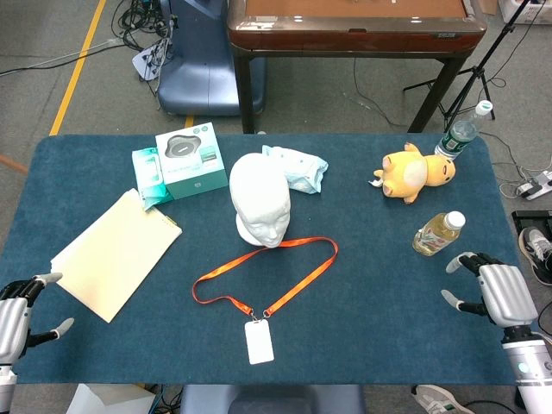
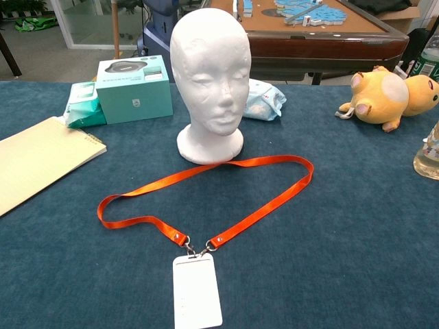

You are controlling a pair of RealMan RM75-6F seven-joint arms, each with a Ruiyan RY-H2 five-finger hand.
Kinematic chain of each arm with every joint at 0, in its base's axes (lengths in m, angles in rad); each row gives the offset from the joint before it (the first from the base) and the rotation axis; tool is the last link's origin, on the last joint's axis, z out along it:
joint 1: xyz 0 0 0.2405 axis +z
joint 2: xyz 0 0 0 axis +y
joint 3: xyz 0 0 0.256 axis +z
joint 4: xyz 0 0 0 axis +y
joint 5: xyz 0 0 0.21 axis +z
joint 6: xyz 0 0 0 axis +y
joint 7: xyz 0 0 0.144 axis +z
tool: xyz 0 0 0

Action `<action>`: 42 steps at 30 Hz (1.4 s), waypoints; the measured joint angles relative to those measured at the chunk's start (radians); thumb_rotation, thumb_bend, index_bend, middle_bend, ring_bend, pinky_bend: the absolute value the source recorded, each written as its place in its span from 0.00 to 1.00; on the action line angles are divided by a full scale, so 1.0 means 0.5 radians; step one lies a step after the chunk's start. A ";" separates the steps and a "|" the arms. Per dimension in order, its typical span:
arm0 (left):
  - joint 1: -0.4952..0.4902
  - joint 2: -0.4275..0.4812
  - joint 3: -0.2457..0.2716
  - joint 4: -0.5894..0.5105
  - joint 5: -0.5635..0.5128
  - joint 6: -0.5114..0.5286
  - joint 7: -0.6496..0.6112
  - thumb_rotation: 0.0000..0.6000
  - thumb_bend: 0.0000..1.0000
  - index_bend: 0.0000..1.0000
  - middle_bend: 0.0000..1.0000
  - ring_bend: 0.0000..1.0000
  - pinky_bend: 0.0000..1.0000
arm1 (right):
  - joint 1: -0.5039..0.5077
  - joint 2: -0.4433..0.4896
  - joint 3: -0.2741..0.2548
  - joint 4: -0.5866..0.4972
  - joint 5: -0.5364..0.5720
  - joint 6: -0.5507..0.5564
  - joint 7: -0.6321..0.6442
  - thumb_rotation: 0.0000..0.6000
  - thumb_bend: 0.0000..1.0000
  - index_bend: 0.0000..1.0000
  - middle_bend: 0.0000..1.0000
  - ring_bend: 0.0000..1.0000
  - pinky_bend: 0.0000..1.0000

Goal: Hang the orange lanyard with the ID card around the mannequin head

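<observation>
A white foam mannequin head (image 1: 261, 205) (image 2: 210, 86) stands upright mid-table, facing me. The orange lanyard (image 1: 267, 273) (image 2: 206, 194) lies flat in a loop in front of its base, its far edge touching the base. A white ID card (image 1: 259, 341) (image 2: 197, 293) is clipped at the near end. My left hand (image 1: 17, 312) hovers at the table's near left corner, fingers apart and empty. My right hand (image 1: 493, 290) sits at the near right edge, fingers spread, holding nothing. Neither hand shows in the chest view.
A yellow notepad (image 1: 116, 252) lies left. A teal box (image 1: 191, 163) and wipes packets (image 1: 296, 170) sit behind the head. A yellow plush toy (image 1: 415, 172) and two bottles (image 1: 438, 234) (image 1: 461, 133) stand right. A wooden table (image 1: 354, 26) is beyond.
</observation>
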 measured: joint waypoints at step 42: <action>-0.711 -0.237 -0.293 0.051 -0.244 -0.692 0.199 1.00 0.12 0.28 0.47 0.53 0.62 | 0.076 0.166 0.110 -0.328 -0.025 0.081 -0.291 1.00 0.20 0.49 0.44 0.36 0.46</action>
